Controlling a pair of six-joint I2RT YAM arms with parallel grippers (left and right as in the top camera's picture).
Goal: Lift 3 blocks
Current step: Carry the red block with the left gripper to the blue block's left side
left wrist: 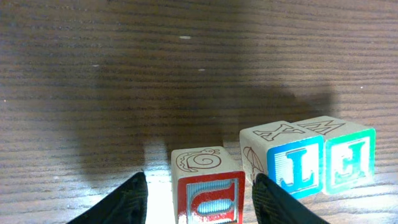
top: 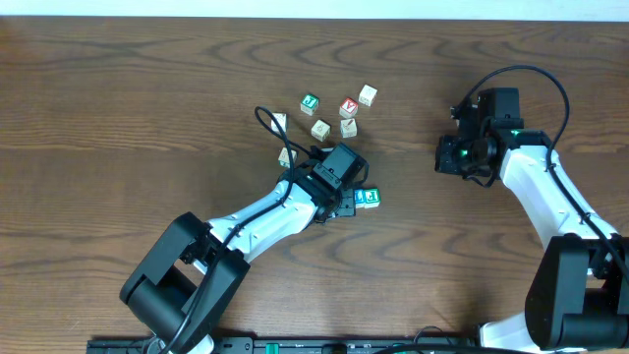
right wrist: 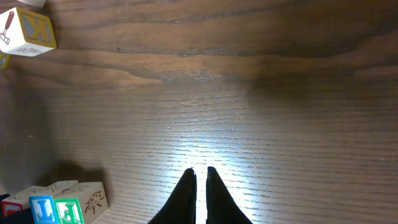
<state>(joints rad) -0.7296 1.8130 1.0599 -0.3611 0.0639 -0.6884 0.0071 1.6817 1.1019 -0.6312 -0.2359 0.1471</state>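
Left gripper [left wrist: 200,202] is open wide, and the red block [left wrist: 208,193] sits right between its fingers [left wrist: 134,199]. It has hold of nothing: there's a clear strip of table [left wrist: 186,74] on one side of the red block and only a sliver on the other. The red block looks flat on the wood, ring-marked face towards the wrist camera.

On that tight side, just beside the red block, is the blue block [left wrist: 295,165], and I can't tell whether the two touch. The green block [left wrist: 348,158] is pressed against the blue block's far face, so the three make one short row running away from the red block.

I'd say the red block is the one being worked on, and the release needs care. The finger next to the blue block has very little room. Shift the wrist slightly so the red block sits centred. Open further, then back away, leaving the red block on the table, so the neighbour isn't dragged along.

The loose cubes [top: 334,113] are well apart from the red block, further up the table, and no trouble. Further still from the red block, the right gripper [right wrist: 199,186] hangs over bare wood, fingers pinched together, carrying nothing.
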